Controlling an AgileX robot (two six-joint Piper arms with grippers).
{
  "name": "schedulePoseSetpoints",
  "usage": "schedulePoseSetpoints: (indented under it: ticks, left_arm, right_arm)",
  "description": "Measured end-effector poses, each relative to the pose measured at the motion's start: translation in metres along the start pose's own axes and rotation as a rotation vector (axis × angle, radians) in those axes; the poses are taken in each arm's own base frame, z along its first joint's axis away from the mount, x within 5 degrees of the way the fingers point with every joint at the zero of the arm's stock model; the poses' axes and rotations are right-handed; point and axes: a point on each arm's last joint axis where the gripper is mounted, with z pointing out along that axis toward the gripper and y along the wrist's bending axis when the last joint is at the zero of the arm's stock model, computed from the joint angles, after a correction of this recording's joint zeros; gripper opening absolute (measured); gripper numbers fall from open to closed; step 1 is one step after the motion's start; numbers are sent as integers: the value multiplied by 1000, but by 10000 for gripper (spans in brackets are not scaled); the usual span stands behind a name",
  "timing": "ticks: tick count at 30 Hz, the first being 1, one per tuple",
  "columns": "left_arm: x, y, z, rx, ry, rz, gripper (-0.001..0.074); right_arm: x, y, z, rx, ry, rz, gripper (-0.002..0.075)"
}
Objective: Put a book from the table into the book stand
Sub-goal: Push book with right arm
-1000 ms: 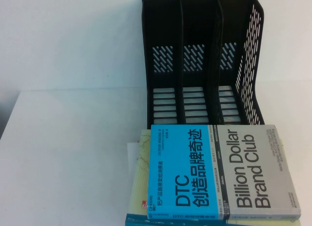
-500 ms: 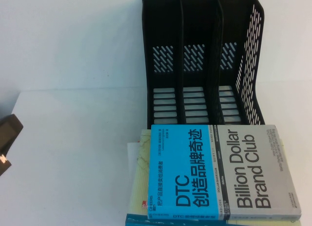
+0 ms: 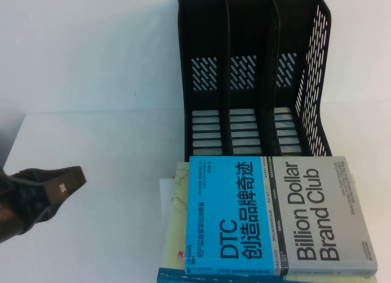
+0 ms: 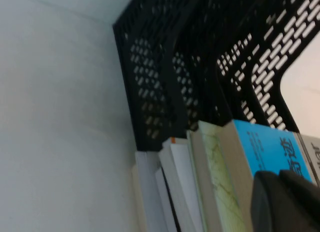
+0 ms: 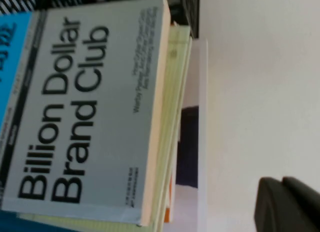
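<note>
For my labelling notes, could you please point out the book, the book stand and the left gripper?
book point(image 3: 278, 216), high view, cover middle.
book stand point(image 3: 317, 81), high view, perforated side wall.
left gripper point(image 3: 58, 186), high view, tip.

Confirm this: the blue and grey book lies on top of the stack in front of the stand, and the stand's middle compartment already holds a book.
Not quite. The high view shows all three compartments of the stand empty. The book does lie atop the stack in front of it.

Book point(image 3: 281, 216) near edge cropped; pale book point(image 3: 174, 225) mostly hidden beneath.
</note>
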Motion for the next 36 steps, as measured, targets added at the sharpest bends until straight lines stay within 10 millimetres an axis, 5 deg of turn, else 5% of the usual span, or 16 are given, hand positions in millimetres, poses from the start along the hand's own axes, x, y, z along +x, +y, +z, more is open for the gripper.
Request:
schedulePoseSetpoints:
  ticks: [9,15,20,27,36]
  left_arm:
    - [2,0,23,104,205,32,-4]
    - [-20,24,23,143,264,-60,-4]
    - [-35,44,29,178,294,-152,-4]
    - [-31,46,34,204,349,-110,-4]
    - [-30,44,35,212,354,-107,-4]
  right_arm:
    - [-50,4,52,-63,231,36,-3]
    - [-55,9,87,-201,301,50,-3]
    - [-60,10,97,-231,258,44,-3]
    - [-66,11,98,-247,190,30,-3]
    - [-61,7,127,-267,288,93,-3]
